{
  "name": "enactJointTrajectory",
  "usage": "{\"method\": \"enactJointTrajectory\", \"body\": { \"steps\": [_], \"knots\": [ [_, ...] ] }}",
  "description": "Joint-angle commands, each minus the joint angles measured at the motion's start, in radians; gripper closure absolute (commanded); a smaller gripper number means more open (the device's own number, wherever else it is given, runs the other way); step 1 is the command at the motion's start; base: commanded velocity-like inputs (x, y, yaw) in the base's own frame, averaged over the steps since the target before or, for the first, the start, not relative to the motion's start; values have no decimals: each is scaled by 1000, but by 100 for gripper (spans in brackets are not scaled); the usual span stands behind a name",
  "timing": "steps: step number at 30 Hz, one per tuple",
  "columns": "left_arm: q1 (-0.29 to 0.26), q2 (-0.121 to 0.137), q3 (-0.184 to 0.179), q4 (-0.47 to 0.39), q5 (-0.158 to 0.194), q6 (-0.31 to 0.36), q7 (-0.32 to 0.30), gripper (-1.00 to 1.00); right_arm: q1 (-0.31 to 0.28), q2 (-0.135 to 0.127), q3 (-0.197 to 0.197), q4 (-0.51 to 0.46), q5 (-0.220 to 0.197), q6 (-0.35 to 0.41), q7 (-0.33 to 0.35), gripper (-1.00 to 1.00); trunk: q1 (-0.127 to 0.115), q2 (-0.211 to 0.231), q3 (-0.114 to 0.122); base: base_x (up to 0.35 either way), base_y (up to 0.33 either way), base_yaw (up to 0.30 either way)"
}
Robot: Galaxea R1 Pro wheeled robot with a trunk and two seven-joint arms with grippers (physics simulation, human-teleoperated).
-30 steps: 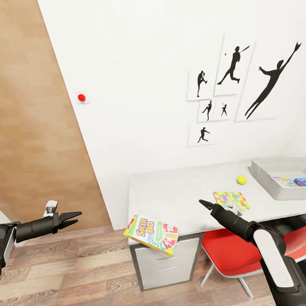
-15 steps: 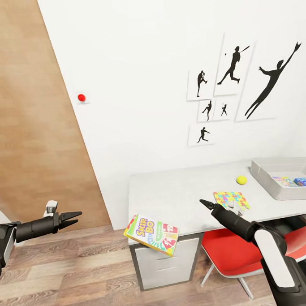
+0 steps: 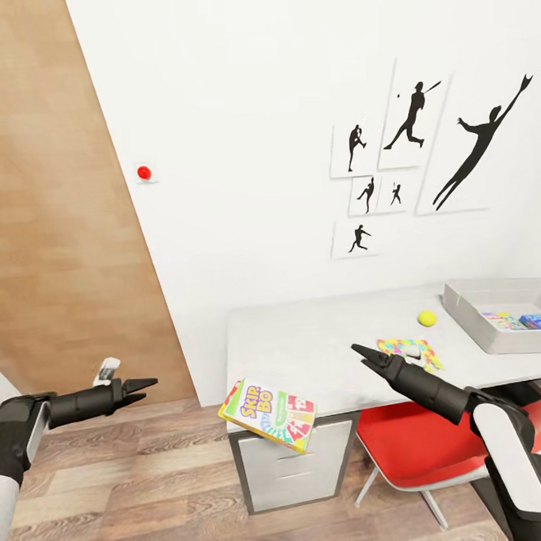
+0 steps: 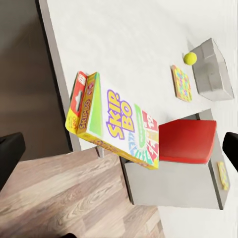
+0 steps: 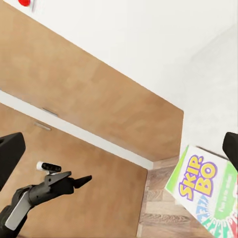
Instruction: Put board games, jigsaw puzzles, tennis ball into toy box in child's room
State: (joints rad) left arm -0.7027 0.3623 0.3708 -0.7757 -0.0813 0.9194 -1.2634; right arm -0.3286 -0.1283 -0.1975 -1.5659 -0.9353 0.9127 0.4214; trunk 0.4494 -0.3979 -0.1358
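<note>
Both grippers hang empty, the left gripper wide open, the right gripper likewise, with the Skip-Bo box tipping off the table edge between them, jigsaw puzzle, tennis ball and toy box beyond the right jaws.

The Skip-Bo box tilts off the table's near left corner; jigsaw, ball and grey toy box lie right.
</note>
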Motion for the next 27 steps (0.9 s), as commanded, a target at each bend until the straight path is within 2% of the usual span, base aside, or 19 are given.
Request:
{"method": "enactJointTrajectory", "body": {
  "steps": [1,4,6,14,21,27],
  "knots": [
    [-1,-5,3,-1,-8,10,11,-100,0,0,-6,-1,4,7,15,-100,1,-2,-2,0,-50,0],
    [-1,-18,3,-1,-7,12,82,-100,7,-2,-18,-3,4,14,40,-100,1,-2,-2,0,-107,0],
    [-1,-23,3,-1,-6,13,105,-100,11,-2,-22,-3,4,15,46,-100,1,-2,-2,0,-127,0],
    [-1,-45,3,6,-6,14,168,-100,15,-2,-25,-2,4,15,59,-100,1,-2,2,0,-40,-72],
    [-8,-57,3,87,-8,9,245,-100,16,-3,-36,4,8,13,122,-100,1,-2,9,0,-3,-197],
    [-9,-71,5,114,-8,-11,290,-100,16,-1,-46,8,11,8,137,-100,1,-2,14,-23,-13,-135]
  ]
}}
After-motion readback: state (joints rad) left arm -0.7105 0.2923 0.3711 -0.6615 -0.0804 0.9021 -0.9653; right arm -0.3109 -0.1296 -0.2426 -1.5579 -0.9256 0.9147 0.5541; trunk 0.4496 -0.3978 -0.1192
